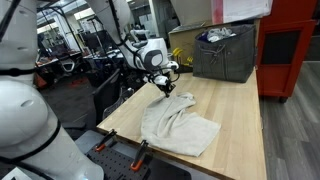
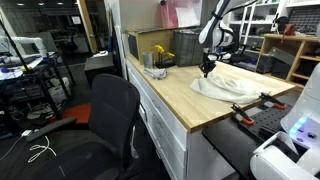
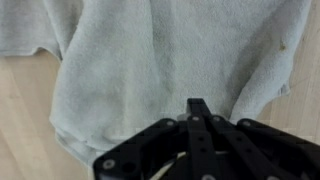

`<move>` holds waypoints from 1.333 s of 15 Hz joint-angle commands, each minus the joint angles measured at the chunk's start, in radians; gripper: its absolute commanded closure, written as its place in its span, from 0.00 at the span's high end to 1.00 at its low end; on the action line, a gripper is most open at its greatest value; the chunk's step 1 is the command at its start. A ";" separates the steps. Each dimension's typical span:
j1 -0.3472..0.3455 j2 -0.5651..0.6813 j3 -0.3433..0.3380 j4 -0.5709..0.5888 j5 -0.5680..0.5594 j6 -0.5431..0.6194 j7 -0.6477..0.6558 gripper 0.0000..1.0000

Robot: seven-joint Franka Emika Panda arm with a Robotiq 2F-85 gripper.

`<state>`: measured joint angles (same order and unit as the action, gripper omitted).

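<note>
I work in a robotics lab with a workshop feel. The pale wooden tabletop is a workbench set on white cabinets, and orange-handled clamps grip one of its edges. A grey storage bin stands at one end of the tabletop, with a red tool cabinet just past it. Beside the tabletop a black office chair sits on a dark floor with loose cables. Beyond the tabletop are racks of dark machinery and open shelves.
</note>
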<state>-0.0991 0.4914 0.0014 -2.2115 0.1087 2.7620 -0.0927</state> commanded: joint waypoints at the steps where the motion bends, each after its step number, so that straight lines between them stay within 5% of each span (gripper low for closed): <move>1: -0.014 0.061 0.011 0.048 0.001 0.014 0.000 0.00; 20: -0.025 0.090 0.215 0.045 0.031 -0.031 -0.065 0.00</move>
<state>-0.0992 0.6089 0.1819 -2.1507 0.1099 2.7608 -0.0998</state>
